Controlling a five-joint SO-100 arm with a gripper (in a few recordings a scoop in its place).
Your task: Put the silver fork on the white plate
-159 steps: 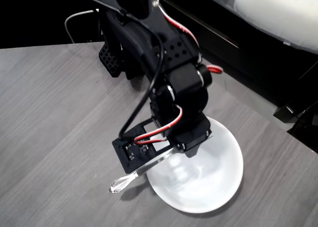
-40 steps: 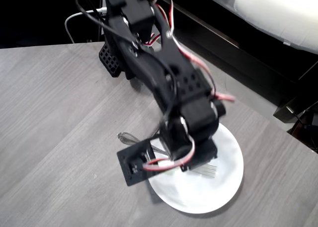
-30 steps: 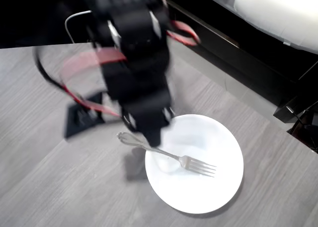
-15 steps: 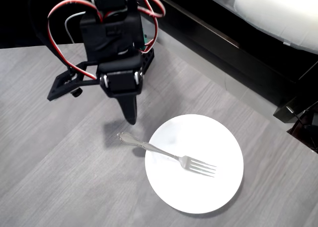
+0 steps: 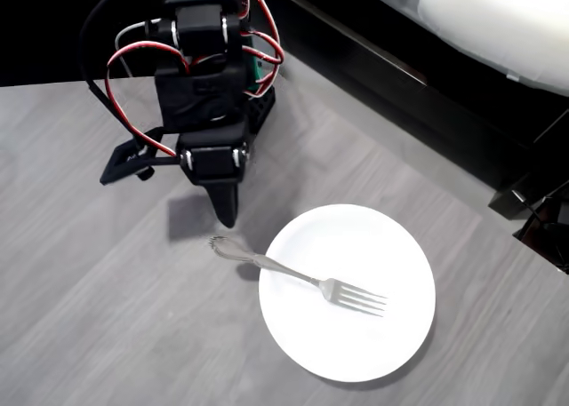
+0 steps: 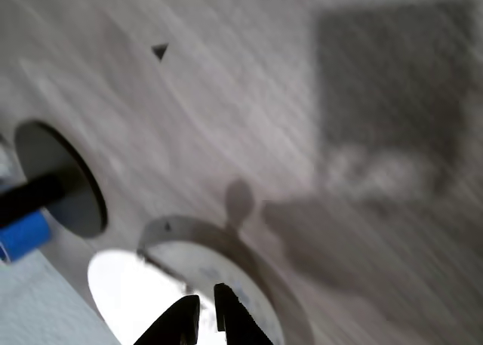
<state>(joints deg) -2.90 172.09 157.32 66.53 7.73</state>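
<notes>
The silver fork point(image 5: 302, 276) lies free in the overhead view. Its tines rest on the white plate point(image 5: 373, 246) and its scrolled handle end sticks out over the plate's left rim onto the table. My gripper point(image 5: 227, 215) hangs just above that handle end, clear of the fork. Its fingers are drawn together into one dark point with nothing between them. The wrist view is blurred; there the gripper point(image 6: 205, 318) shows at the bottom edge with only a thin slit between its dark fingertips point(image 6: 181, 322).
The grey wood-grain table point(image 5: 107, 317) has free room left of and below the plate. A dark gap and black furniture run along the table's back right edge point(image 5: 418, 131). The arm's base and red wires stand at the back point(image 5: 213, 59).
My gripper let go of the fork over the plate and swung away to the upper left. In the last half second it barely shifted. The fork stays where it landed.
</notes>
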